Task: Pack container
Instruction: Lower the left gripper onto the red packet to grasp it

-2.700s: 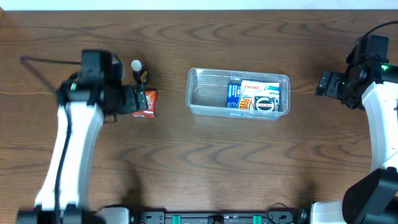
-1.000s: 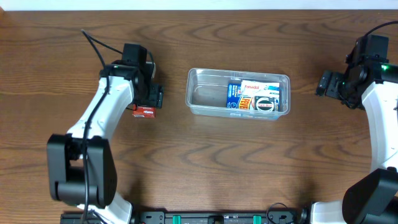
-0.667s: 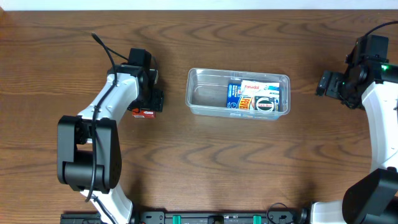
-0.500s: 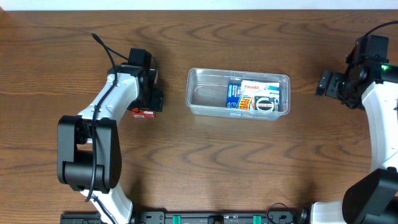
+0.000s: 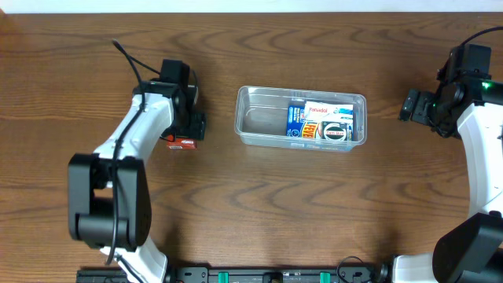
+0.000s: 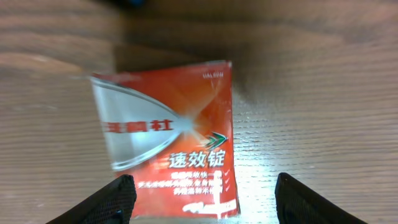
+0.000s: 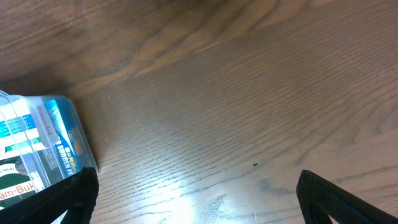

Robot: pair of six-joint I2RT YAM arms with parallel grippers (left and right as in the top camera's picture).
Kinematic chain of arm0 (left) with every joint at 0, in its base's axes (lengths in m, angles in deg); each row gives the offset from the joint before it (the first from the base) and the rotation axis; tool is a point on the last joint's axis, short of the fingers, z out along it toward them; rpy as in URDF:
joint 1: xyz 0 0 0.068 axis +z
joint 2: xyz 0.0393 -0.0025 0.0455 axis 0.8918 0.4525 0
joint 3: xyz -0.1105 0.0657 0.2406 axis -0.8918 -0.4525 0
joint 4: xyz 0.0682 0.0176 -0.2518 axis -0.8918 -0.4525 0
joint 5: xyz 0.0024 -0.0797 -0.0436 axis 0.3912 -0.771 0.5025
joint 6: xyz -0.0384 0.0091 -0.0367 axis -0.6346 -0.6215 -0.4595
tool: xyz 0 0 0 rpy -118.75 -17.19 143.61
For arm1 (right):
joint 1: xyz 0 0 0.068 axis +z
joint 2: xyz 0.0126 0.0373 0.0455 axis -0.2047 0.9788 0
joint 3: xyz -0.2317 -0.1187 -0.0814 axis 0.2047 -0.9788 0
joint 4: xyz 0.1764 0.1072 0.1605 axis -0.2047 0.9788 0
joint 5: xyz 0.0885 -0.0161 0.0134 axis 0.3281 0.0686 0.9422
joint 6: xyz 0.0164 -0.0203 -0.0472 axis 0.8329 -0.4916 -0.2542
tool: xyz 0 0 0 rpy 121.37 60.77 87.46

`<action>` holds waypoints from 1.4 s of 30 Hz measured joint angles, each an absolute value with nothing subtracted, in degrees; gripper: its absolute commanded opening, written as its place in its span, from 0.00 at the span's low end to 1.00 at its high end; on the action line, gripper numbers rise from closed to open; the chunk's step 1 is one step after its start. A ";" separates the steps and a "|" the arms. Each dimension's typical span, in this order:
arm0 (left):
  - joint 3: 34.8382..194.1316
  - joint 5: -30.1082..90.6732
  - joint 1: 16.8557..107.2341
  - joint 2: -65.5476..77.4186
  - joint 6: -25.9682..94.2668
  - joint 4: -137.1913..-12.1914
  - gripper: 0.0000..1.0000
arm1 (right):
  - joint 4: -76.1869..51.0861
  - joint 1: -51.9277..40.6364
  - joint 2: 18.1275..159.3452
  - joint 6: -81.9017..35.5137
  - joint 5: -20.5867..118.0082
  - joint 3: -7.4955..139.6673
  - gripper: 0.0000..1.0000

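1. The container (image 5: 258, 119) sits at the middle of the table (image 5: 251, 204), toward the far edge, with its long side running left to right. Its left half is bare. The packets (image 5: 322, 122) crowd its right half.
2. A strip of bare wood separates the container's left rim from the left gripper (image 5: 189, 126). Broad open wood lies along the near side.
3. The right gripper (image 5: 413, 104) hangs well apart from the container's right end. In the right wrist view its fingers (image 7: 74, 193) are spread wide over bare wood, and only the container's corner (image 7: 43, 143) shows at the left edge.
4. The left gripper (image 6: 205, 198) hovers over the red box (image 6: 171, 140) with its jaws apart. The box lies nearer the left finger, and a wide gap remains on the right side.
5. Compared with 2.7 s ago, the left arm (image 5: 134, 149) has swung rightward and now covers most of the red box (image 5: 182, 141). The box's near edge is in the same place. The container, packets and right arm are unchanged.
6. Over the last second only the left arm's elbow has shifted slightly.
7. The table is dark brown wood with a sweeping grain and a slight sheen.
8. The container is clear plastic, shallow and rectangular, with rounded corners and a rim.
9. The red box is flat, glossy card with a silver swoosh and white Chinese characters.
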State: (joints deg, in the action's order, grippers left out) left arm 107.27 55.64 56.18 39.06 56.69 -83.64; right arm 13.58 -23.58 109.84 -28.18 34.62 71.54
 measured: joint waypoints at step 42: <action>102.16 58.30 56.72 40.76 52.56 -74.13 0.86 | 13.58 -23.58 109.84 -28.18 34.62 71.54 0.99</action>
State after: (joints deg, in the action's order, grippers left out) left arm 102.16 58.30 56.72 40.76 52.56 -74.13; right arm 13.58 -23.58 109.84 -28.18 34.62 71.54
